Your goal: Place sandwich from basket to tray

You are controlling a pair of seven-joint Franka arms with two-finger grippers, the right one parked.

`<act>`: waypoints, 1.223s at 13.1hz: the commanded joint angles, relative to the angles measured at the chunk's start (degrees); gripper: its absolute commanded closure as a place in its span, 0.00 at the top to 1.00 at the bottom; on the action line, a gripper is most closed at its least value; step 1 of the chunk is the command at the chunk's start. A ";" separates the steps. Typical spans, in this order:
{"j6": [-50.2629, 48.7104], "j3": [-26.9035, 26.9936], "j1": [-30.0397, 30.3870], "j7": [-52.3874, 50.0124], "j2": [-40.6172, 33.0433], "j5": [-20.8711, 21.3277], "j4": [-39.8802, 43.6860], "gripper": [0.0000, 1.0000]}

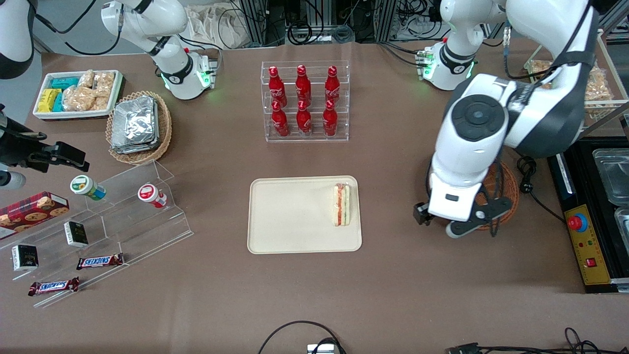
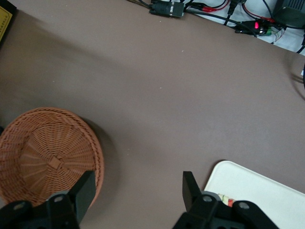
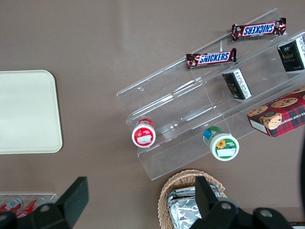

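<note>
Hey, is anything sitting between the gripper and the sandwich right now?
Nothing visible. The gripper, fingers open and empty, hangs above bare table between the basket and the tray. The sandwich lies on the tray's edge nearest the gripper.

The sandwich (image 1: 342, 204) lies on the tray (image 1: 295, 216), near the tray's edge toward the working arm's end of the table, with its layered red, orange and green filling edge facing up between pale bread. The tray is a flat cream-beige rectangle with rounded corners and a low rim, resting on the brown table; otherwise it is bare. The basket (image 2: 45, 155) is round, shallow, reddish-brown wicker, empty, standing on the table apart from the tray, toward the working arm's end. The gripper (image 2: 136, 193) hangs open above the table between basket and tray, holding nothing.
</note>
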 commanded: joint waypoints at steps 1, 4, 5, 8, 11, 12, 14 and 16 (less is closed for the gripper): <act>-1.49 -0.16 4.03 7.25 -3.13 -3.97 -0.39 0.83; -2.37 7.28 3.08 16.30 -7.61 -10.81 -1.45 0.83; -2.46 10.19 1.77 19.64 -9.45 -12.84 -2.06 0.83; -3.42 18.20 -1.40 26.42 -13.77 -17.07 -3.91 0.83; -4.83 23.30 -1.58 36.33 -18.68 -22.07 -7.50 0.89; -5.18 24.88 -1.58 40.29 -20.61 -23.57 -8.82 0.90; -7.72 26.03 -1.58 44.27 -23.00 -24.02 -9.98 0.97; -9.40 26.30 -1.50 46.99 -25.46 -24.20 -10.94 0.98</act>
